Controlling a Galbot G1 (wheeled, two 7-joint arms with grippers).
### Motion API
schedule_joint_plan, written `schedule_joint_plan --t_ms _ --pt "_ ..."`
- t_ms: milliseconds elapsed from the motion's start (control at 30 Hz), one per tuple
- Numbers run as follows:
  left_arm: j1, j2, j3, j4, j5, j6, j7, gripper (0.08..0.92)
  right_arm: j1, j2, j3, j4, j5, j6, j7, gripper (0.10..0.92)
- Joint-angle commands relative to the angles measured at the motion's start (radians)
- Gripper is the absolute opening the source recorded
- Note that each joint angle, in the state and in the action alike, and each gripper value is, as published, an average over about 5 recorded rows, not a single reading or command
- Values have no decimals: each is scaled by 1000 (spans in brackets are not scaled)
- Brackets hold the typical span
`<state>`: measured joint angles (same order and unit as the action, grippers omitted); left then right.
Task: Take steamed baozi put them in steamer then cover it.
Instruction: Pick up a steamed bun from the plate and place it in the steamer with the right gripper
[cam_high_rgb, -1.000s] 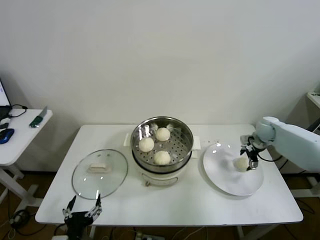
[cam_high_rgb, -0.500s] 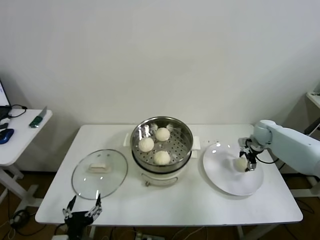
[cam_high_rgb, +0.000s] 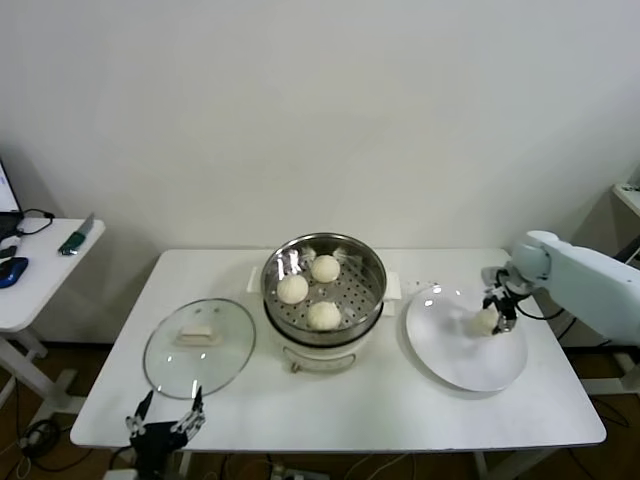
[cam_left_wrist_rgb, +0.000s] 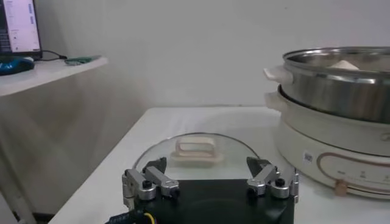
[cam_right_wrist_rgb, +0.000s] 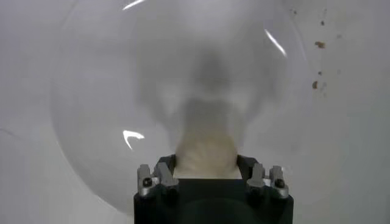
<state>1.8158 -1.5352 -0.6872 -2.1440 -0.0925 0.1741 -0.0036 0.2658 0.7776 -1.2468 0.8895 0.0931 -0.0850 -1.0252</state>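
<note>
Gripping the last baozi (cam_high_rgb: 485, 321) over the white plate (cam_high_rgb: 450, 360), the right gripper (cam_high_rgb: 497, 312) should hold gently and carry it level toward the steamer (cam_high_rgb: 324, 290), while the left gripper (cam_high_rgb: 165, 425) waits spread wide.

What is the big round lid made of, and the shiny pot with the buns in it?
The lid looks like clear glass: the table shows through it. Its handle seems to be cream plastic. The steamer looks like polished steel, mirror-bright with small holes in its floor. The buns look like soft matte dough.
</note>
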Motion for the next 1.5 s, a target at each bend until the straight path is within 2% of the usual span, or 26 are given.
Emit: schedule_joint_plan --t_ms 33,167,300,500,700,1000,1500 --pt "-1 0 2 -5 0 0 1 823 438 -34 -355 253 220 -31 0 679" --pt "-3 2 4 -11 -1 3 1 823 663 -11 -526 428 358 -79 13 679" --pt "-6 6 5 -14 -3 6 1 823 808 46 -565 563 457 -120 34 679" --pt "-3 8 4 -25 -3 9 1 823 855 164 -480 655 573 -181 77 679" --pt "3 11 -5 -36 -7 8 1 823 765 279 -394 642 652 -228 125 679" --pt "8 6 -13 -41 -14 6 0 823 597 396 -409 539 563 -248 162 679" --pt "-3 5 -25 -37 -25 13 0 823 429 396 -398 429 519 -306 230 679"
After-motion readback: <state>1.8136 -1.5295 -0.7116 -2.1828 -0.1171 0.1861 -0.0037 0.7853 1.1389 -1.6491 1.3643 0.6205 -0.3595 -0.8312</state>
